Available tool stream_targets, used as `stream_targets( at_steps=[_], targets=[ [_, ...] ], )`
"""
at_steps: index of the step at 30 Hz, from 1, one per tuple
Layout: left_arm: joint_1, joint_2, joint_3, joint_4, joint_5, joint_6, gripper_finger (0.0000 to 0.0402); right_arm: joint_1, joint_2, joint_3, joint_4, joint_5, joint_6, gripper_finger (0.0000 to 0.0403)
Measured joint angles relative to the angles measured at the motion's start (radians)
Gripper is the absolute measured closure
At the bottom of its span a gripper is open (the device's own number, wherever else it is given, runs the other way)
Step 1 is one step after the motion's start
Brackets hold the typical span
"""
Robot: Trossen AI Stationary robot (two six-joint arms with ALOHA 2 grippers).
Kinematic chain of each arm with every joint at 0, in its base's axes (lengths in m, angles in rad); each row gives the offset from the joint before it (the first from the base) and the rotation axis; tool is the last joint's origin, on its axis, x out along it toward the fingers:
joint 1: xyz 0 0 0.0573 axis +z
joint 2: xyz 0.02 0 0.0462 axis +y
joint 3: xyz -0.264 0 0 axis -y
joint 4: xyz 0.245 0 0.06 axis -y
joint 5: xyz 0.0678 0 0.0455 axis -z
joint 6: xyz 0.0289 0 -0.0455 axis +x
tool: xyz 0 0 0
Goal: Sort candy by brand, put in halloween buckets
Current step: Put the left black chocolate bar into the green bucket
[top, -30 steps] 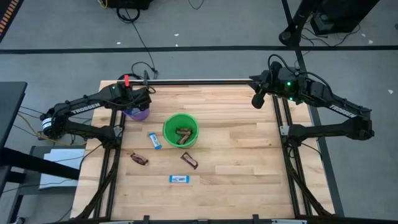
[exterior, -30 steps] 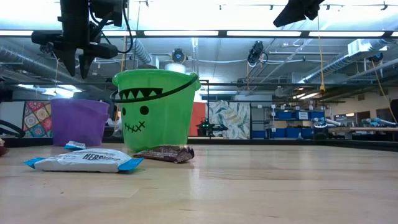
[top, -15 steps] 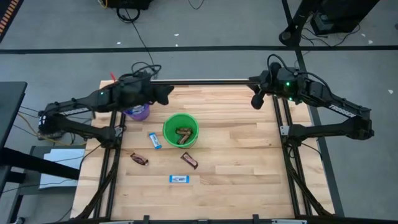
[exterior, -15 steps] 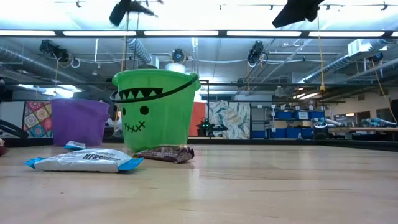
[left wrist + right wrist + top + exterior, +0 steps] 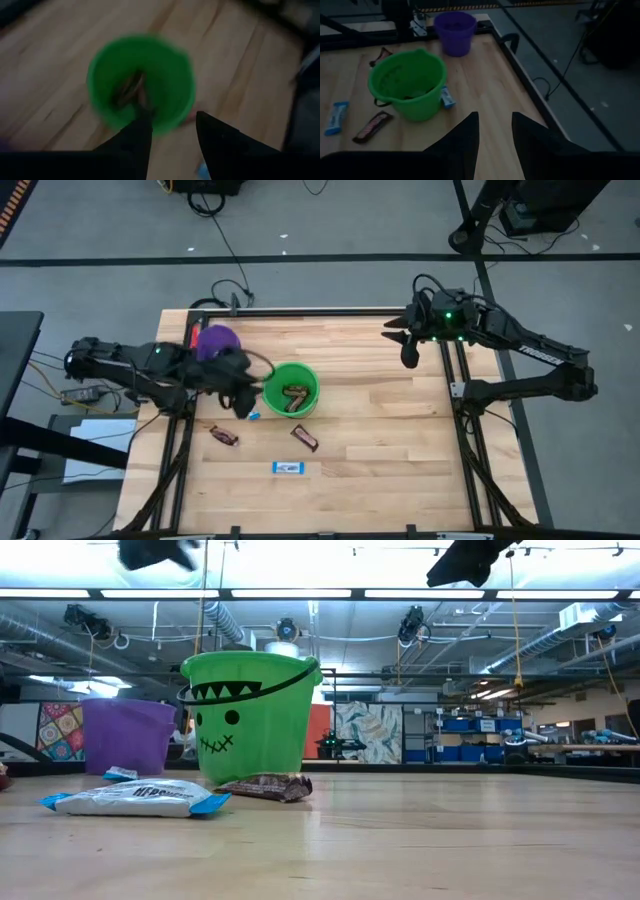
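Observation:
The green bucket (image 5: 290,388) stands mid-table with brown candy (image 5: 293,394) in it. The purple bucket (image 5: 217,340) stands beyond it, toward the far left. On the wood lie one brown bar (image 5: 223,435), another brown bar (image 5: 304,438), a blue-and-white bar (image 5: 288,468), and a second blue-and-white bar (image 5: 252,416) partly under the left arm. My left gripper (image 5: 243,395) hangs open just left of the green bucket (image 5: 140,80), high above the table. My right gripper (image 5: 405,352) waits open near the far right edge.
The buckets stand close together, the green bucket (image 5: 250,715) in front of the purple bucket (image 5: 125,735). Bare wood stretches over the table's right half (image 5: 400,430). Black frame rails (image 5: 320,310) run along the table's far and side edges.
My left gripper has left its place above the purple bucket. It rose, swung toward the right past the bucket, then came toward the near edge beside the green bucket. My right gripper has drifted slightly toward the left. No candy or bucket has moved.

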Motion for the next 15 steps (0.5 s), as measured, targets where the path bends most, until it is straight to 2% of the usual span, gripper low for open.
stream_targets(
  at_steps=[4, 6, 11, 15],
  targets=[
    [-0.027, 0.018, 0.000, -0.210, 0.000, 0.092, 0.0243, 0.000, 0.020, 0.000, 0.001, -0.007, 0.066, 0.0275],
    [-0.032, 0.031, -0.002, -0.279, -0.036, 0.122, 0.0243, 0.000, 0.028, 0.000, 0.001, -0.007, 0.102, 0.0275],
    [-0.041, 0.044, -0.078, -0.249, -0.036, 0.201, 0.0243, 0.000, 0.050, 0.000, 0.007, -0.007, 0.150, 0.0275],
    [-0.052, 0.066, -0.155, -0.248, 0.056, 0.288, 0.0243, 0.008, 0.058, 0.000, 0.007, -0.007, 0.197, 0.0275]
  ],
)
